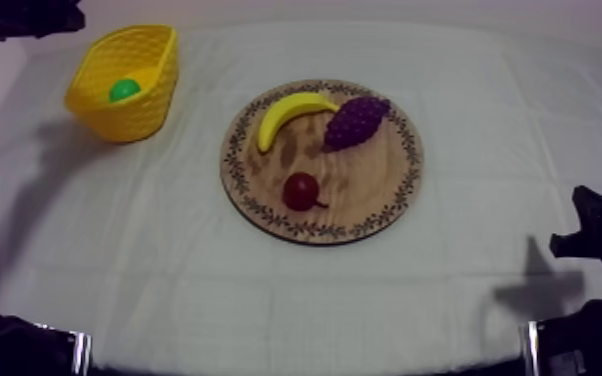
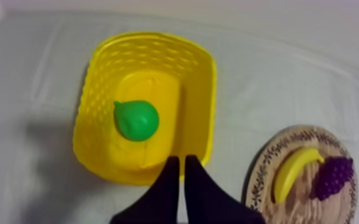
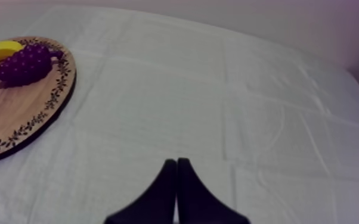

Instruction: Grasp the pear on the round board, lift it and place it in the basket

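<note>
One yellow basket point(image 1: 151, 102), upper left of the top view — one pear point(image 1: 123, 90) inside. One round wooden board point(image 1: 375, 188) at centre, bearing three fruits — one banana point(image 1: 290, 112), one bunch of grapes point(image 1: 355, 122), one small red fruit point(image 1: 301, 190).

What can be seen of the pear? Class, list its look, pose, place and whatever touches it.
The pear is a bright green toy, smooth and plastic-looking, with a round body narrowing to one end. It lies on its side on the floor of the yellow basket, about the middle and clear of the walls. Nothing but the basket floor touches it.
</note>
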Motion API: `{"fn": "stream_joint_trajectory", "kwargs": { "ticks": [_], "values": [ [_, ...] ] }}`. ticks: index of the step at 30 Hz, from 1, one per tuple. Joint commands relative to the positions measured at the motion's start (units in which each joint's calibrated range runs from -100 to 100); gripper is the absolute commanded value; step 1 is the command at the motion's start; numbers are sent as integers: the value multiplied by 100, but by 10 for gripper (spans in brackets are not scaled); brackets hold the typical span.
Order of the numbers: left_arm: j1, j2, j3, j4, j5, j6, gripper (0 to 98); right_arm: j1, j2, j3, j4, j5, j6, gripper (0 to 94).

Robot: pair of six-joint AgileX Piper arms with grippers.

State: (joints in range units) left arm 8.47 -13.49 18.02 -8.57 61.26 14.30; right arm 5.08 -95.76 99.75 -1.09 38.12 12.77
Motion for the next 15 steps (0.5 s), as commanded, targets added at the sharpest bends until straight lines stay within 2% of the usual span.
{"fn": "stream_joint_trajectory", "kwargs": {
  "ticks": [1, 5, 10, 15],
  "values": [
    [84, -2074, 1465, -111, -479, 73, 2, -2, 1, 3, -1, -6, 0, 3],
    [85, -3661, 2661, -156, -912, 39, 3, -2, 1, 3, -1, -6, -2, 3],
    [74, -5100, 3820, -179, -1048, -19, 4, -2, 1, 3, -1, -6, -1, 3],
    [-8, -6422, 5273, -216, -1540, -252, 1, -2, 1, 3, -1, -6, 0, 3]
  ]
}}
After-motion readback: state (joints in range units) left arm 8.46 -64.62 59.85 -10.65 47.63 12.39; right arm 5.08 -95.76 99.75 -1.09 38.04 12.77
